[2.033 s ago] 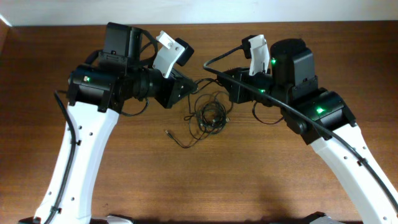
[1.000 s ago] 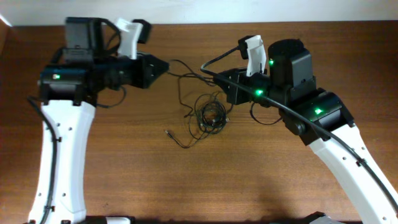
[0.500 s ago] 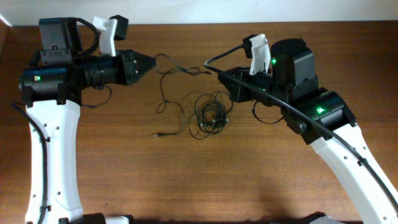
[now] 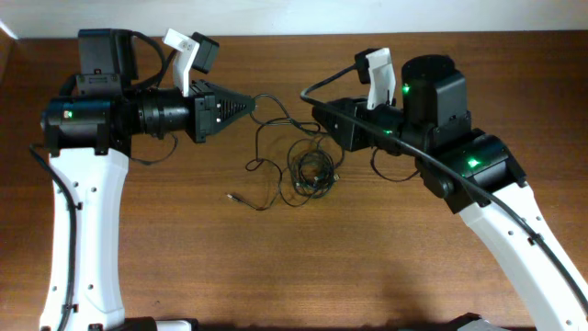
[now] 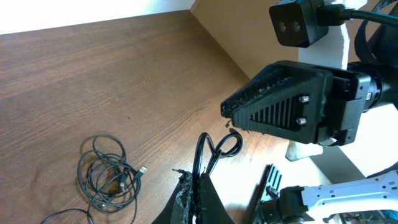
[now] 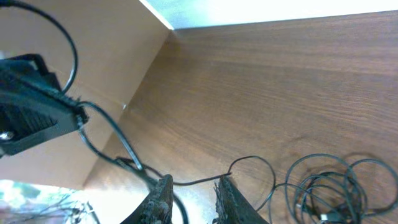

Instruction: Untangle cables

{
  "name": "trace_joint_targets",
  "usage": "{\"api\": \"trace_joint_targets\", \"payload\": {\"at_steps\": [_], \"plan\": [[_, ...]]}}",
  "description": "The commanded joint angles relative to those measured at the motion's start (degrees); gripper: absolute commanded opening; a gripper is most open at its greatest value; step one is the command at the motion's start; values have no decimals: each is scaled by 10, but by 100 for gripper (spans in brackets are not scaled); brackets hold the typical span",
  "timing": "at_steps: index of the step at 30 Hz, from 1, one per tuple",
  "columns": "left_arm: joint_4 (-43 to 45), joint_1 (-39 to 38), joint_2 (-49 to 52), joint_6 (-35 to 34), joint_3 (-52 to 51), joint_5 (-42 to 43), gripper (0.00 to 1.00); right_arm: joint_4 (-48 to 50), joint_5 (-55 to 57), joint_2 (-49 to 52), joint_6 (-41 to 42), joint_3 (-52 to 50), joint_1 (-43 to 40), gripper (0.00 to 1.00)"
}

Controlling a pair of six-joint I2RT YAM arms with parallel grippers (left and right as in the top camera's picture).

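**Obs.** The cables [image 4: 312, 170] lie on the brown table [image 4: 386, 267], between the two arms. They form a small tangled coil of thin black loops. One long strand [image 4: 261, 142] is drawn out of the coil, up and to the left. A small plug end [image 4: 231, 196] lies on the wood left of and below the coil, on a tail leading back to it.

**Left gripper** [image 4: 250, 105]: clenched on the strand. In the left wrist view the cord [image 5: 198, 162] rises from between its fingers and loops over just under the tip of the other arm's gripper.

**Right gripper** [image 4: 317, 114]: fingers [image 6: 160, 199] parted, with a clear gap far wider than the cord. A run of the strand crosses at that gap. Cannot tell whether it touches a pad. Not clamped.

**Handling (my judgement):**
- Very light and limp, with no stiffness to push against; it only follows a pull.
- It probably keeps some coil memory, so loops would curl again once let go.
- The sheath looks smooth, so a thin cord may slide through a loose pinch.
- A hard tug would likely tighten the knot or drag the entire coil across the table.

**Where to take hold:** a single free run at the coil's edge, or just behind a plug. Not the middle of the bundle, where several loops would be caught at once.
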Motion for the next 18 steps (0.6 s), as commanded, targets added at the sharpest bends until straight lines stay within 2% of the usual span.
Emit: {"api": "trace_joint_targets", "payload": {"at_steps": [1, 10, 14, 18], "plan": [[2, -1, -4, 15, 3, 0, 0, -11, -44, 0, -2, 8, 0, 24], [13, -1, -4, 15, 3, 21, 0, -38, -50, 4, 6, 8, -1, 24], [13, -1, -4, 15, 3, 21, 0, -24, -51, 4, 24, 8, -1, 14], [13, -1, -4, 15, 3, 21, 0, -26, -63, 4, 26, 8, 0, 13]]}}
